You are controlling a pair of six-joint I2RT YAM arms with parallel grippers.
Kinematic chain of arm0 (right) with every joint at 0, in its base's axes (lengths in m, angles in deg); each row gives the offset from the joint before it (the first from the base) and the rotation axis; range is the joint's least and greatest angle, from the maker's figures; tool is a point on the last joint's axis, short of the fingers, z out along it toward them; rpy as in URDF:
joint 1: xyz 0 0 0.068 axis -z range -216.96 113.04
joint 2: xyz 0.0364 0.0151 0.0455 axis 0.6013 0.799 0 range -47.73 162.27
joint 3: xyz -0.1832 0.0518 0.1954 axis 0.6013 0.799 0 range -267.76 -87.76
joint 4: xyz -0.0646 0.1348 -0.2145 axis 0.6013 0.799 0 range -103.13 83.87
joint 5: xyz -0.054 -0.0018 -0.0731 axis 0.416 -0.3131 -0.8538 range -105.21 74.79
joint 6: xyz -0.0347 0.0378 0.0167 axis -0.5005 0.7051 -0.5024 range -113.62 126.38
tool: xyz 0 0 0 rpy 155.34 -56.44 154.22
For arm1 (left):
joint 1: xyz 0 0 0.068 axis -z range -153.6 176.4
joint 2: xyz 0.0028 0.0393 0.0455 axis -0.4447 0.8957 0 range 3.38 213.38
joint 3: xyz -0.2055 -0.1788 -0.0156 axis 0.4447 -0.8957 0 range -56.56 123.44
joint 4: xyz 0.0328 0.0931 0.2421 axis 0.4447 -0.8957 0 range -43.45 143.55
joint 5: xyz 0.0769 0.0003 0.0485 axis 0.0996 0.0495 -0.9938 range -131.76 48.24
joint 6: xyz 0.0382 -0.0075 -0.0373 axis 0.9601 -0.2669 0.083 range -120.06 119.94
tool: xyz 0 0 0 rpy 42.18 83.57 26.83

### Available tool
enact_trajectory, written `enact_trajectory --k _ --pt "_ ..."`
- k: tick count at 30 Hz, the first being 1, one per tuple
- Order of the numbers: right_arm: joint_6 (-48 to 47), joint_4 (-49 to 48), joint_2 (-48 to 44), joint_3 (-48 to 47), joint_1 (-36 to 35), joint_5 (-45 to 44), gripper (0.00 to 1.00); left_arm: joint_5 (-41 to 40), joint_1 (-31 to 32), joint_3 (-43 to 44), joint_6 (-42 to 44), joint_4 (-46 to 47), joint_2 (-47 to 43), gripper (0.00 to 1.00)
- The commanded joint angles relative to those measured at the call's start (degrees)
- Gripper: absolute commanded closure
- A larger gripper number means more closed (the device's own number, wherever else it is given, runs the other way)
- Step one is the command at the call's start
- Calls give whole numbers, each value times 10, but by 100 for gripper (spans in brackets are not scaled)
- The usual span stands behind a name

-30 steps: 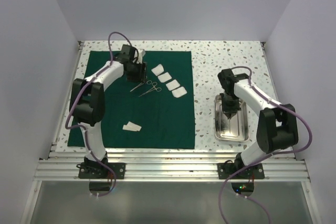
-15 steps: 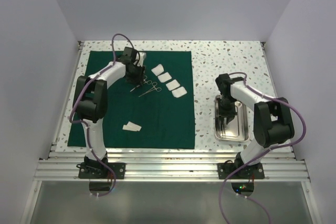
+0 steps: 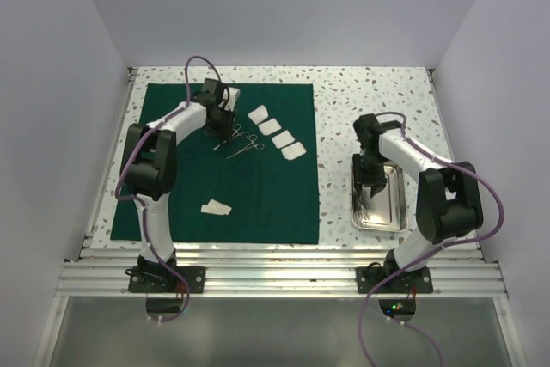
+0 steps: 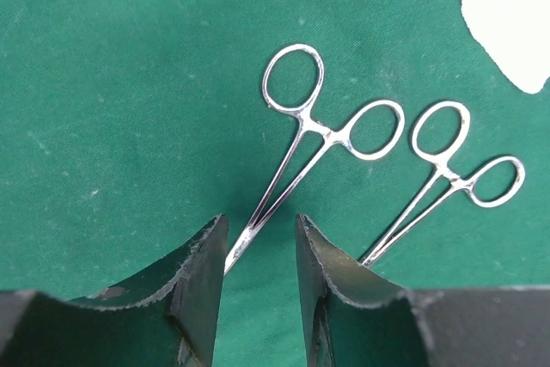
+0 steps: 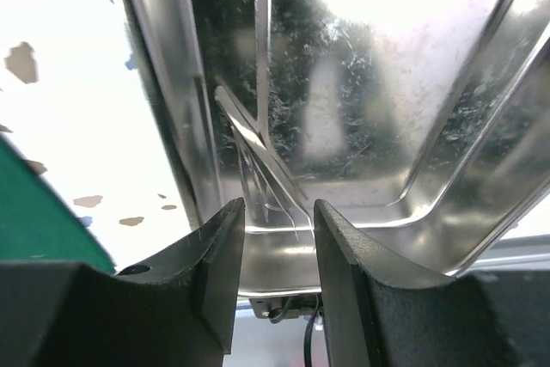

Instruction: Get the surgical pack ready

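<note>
The dark green cloth [image 3: 258, 186] lies spread flat on the left of the table. Two silvery forceps [image 3: 225, 137] [image 3: 247, 145] lie on it, with a row of white gauze squares [image 3: 277, 131] to their right and one more square [image 3: 216, 207] nearer the front. My left gripper [image 3: 223, 126] is open and low over the cloth. In the left wrist view its fingers [image 4: 206, 255] straddle the tip of the left forceps [image 4: 296, 156]; the other forceps [image 4: 447, 178] lies beside it. The steel tray [image 3: 395, 204] sits on the right. My right gripper [image 3: 369, 182] is open over its left side, above a thin steel instrument [image 5: 258, 148] lying in the tray [image 5: 412, 109].
Gauze squares [image 4: 511, 23] lie just beyond the forceps' rings in the left wrist view. The speckled tabletop [image 3: 369, 100] runs between the cloth and the tray. Walls close in the table on both sides and at the back. A metal rail [image 3: 275, 268] lines the near edge.
My right gripper has opened over the tray's left side. My left gripper has moved slightly closer to the left forceps' tip.
</note>
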Motion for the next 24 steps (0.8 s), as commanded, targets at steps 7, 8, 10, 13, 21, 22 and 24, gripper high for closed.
enact_trajectory --k 7,8,10,13,21,22,24 --pt "2 16 -32 -39 2 21 58 1 4 -40 9 39 3 63" --pt "1 16 -34 -40 3 25 58 2 4 -44 9 41 4 64" --pt "1 14 -36 -41 2 28 58 2 4 -48 8 44 4 66" --pt "2 14 -43 -46 2 29 57 3 4 -51 7 46 7 73" --pt "1 12 -56 -55 2 35 58 10 5 -46 3 39 -8 94" --pt "2 12 -58 -56 2 35 58 11 4 -46 2 37 -12 98" --pt "3 12 -60 -62 2 38 57 12 4 -40 -1 26 -24 100"
